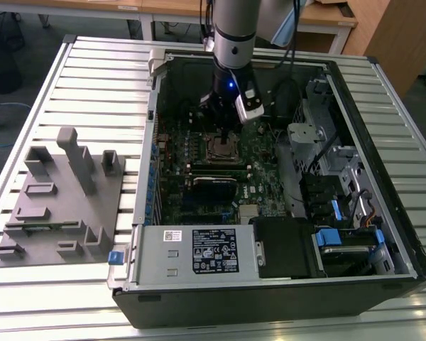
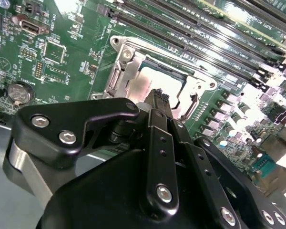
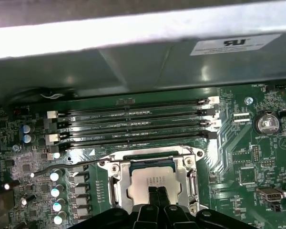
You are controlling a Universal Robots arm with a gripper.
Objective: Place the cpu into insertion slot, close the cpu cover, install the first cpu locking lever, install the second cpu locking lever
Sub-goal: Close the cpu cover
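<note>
**A:** What have your jaws got hold of?

**B:** Nothing. My gripper (image 3: pixel 157 192) has its two fingers (image 3: pixel 151 193) pressed together with no gap, and nothing sits between them.

**A:** And the cpu?

**B:** Directly under me. In the first wrist view the cpu (image 3: pixel 150 176) lies flat in its socket (image 3: pixel 109 167), dull silver top up, and my fingers stand over it. Whether they touch it or hang just above, I cannot tell.

**A:** The cover?

**B:** The cpu cover (image 3: pixel 186 171) lies flat around the chip, which shows through its square window. A thin metal rod (image 3: pixel 62 168) runs out from one corner of the socket across the board.

**A:** Beyond that?

**B:** Just past the socket, several long memory slots (image 3: pixel 133 126) lie side by side. A coin battery (image 3: pixel 268 124) sits further off on the green motherboard (image 3: pixel 238 157).

**A:** Now the wider scene.

**B:** In the exterior view my arm (image 1: pixel 234 28) comes down from twelve o'clock into the open computer case (image 1: pixel 383 213). Take the socket as the dial's centre. The power-supply box (image 1: pixel 199 250) lies at six o'clock against the case wall, and the drive bays (image 1: pixel 344 241) with blue tabs are at four o'clock. A grey fixture block (image 1: pixel 57 199) stands at eight o'clock, outside the case on the slatted table (image 1: pixel 42 298).
</note>
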